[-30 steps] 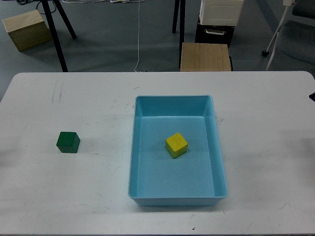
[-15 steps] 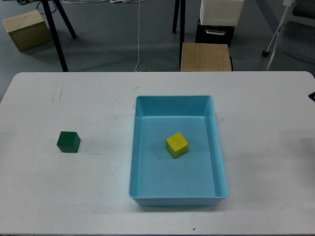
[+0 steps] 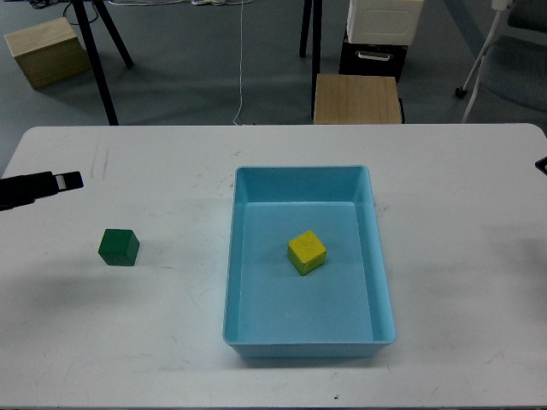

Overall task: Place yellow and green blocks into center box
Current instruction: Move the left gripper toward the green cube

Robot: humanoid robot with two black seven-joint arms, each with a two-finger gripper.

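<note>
A green block (image 3: 118, 247) sits on the white table (image 3: 128, 342) at the left. A yellow block (image 3: 306, 252) lies inside the light blue box (image 3: 237, 256) in the middle of the table. My left gripper (image 3: 61, 182) comes in from the left edge as a dark bar with a pale tip. It is up and to the left of the green block, apart from it, and its fingers cannot be told apart. Only a small dark sliver of my right gripper (image 3: 542, 166) shows at the right edge, far from both blocks.
Beyond the table's far edge stand a wooden stool (image 3: 356, 98), a white and black unit (image 3: 380, 34), black stand legs (image 3: 102, 60), a wooden box (image 3: 47, 51) and a chair base (image 3: 491, 60) on the floor.
My left gripper has come into view from the left edge, above the green block. The blocks and the box have not moved.
</note>
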